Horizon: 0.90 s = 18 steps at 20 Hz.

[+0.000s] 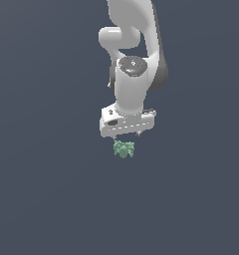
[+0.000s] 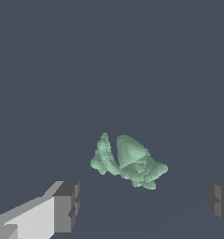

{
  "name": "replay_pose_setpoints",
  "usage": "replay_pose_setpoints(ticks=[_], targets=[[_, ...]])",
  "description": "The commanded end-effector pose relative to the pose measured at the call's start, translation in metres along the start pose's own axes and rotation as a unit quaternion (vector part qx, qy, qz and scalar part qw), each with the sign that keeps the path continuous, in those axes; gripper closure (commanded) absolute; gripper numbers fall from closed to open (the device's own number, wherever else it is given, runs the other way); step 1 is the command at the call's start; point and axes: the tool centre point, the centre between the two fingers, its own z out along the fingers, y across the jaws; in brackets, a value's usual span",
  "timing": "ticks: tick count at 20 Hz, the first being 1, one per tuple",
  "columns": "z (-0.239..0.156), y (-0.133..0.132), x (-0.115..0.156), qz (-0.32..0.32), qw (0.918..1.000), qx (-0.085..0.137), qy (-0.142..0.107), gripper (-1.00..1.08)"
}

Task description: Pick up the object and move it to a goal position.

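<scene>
Nearest to the wrist camera are the two fingertips [image 2: 66, 207] of the gripper [image 2: 144, 203], dark grey pads on pale bodies, one at each lower side of that picture. They stand wide apart, with a large free gap between them, and nothing is held between them.

A little farther, beyond the gap and roughly in line with its middle, lies the object [image 2: 128, 161]. It is a small pale-green lumpy thing with several short points that stick out, and it rests on the plain dark grey floor [image 2: 48, 70]. It is clearly narrower than the opening of the jaws. No pad touches it.

In the exterior view, the gripper [image 1: 126, 133] hangs from the white arm [image 1: 131, 74] and points straight down. The object [image 1: 124, 149] sits below its tips and looks apart from them. How high the tips are above the floor I cannot tell from these pictures.

In my judgement the task is at an early step. The approach seems nearly complete, but the grasp is not yet made, and the lifting and the carrying are all left to do. No mark of a goal position is visible in either view, so I cannot say where the object must go.
</scene>
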Motion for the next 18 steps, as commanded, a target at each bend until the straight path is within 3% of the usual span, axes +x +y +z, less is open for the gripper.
replay_pose_setpoints(ticks=[1, 9, 18], targets=[[0.002, 0.000, -0.001, -0.024, 0.9997, 0.000, -0.001, -0.92], [0.012, 0.001, -0.003, -0.127, 0.9920, 0.001, -0.002, -0.92], [0.022, 0.002, -0.006, -0.246, 0.9694, 0.002, -0.004, -0.92]])
